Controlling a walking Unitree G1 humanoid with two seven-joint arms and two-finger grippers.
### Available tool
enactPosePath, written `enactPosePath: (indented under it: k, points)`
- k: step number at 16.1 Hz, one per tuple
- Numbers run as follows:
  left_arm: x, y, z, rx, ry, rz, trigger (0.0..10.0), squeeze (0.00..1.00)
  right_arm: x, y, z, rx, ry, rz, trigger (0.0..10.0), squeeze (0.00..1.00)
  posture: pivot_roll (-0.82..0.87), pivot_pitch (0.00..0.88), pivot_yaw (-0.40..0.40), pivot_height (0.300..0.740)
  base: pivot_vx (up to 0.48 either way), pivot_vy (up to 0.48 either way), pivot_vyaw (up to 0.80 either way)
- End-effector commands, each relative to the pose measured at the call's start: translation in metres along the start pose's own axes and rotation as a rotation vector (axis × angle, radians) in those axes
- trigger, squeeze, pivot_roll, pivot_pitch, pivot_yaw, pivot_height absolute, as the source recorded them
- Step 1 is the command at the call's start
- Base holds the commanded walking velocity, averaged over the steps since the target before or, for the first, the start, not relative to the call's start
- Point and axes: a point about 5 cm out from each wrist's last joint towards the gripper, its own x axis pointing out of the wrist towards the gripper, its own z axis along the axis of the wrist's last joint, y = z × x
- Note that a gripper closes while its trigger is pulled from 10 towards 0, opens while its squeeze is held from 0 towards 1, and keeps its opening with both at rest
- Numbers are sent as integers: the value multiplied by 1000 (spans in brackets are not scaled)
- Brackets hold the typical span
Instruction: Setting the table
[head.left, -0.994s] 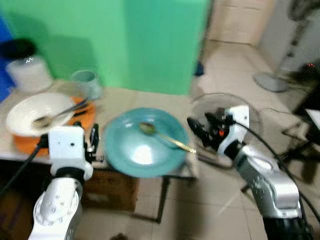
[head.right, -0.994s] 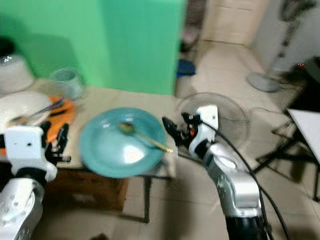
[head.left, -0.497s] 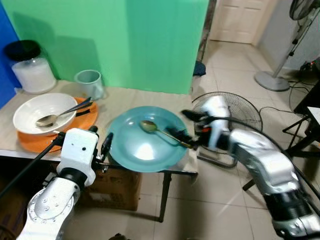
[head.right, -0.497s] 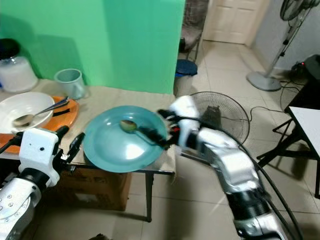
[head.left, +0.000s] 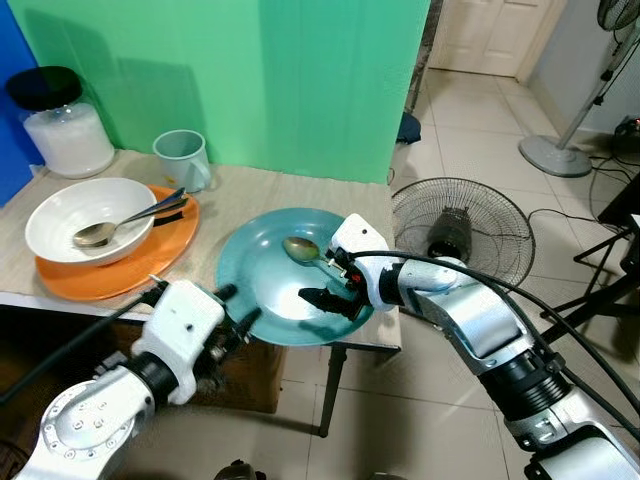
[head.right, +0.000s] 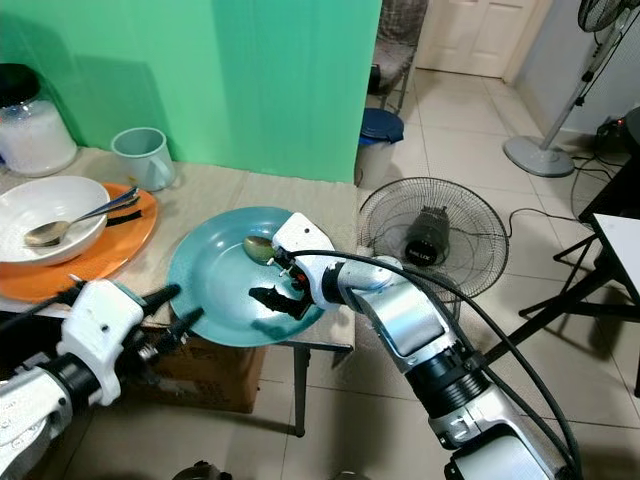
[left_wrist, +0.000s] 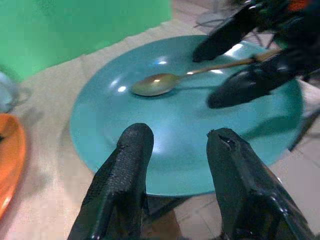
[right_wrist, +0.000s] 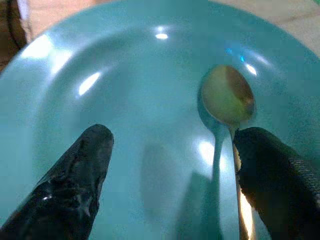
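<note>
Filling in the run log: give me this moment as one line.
right gripper: open over teal plate, straddling spoon handle | left gripper: open at plate's near rim | spoon: lying in plate, not gripped

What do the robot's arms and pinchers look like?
Both arms are shiny silver tubes with round joints and black cables running along them. Each wrist has a white boxy block. The left gripper has two long, thick black fingers with a rough, grainy surface. The right gripper has the same black fingers, glossier in its wrist view, with a small red spot by its white block.
</note>
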Motion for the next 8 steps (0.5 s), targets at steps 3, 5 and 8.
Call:
enactPosePath:
  k: [3,5,8]
  points:
    - [0,-3,2,12,-9,-35,10000,0,-1,-11,7,10,3,-78,1294,0,-18,0,-27,740,0,0,0]
    - [0,-3,2,13,-6,-41,10000,0,0,-14,8,16,6,-104,745,0,-19,0,-25,740,0,0,0]
    - [1,-3,1,18,1,-44,10000,0,4,-11,7,23,12,-124,0,0,-20,0,-27,740,0,0,0]
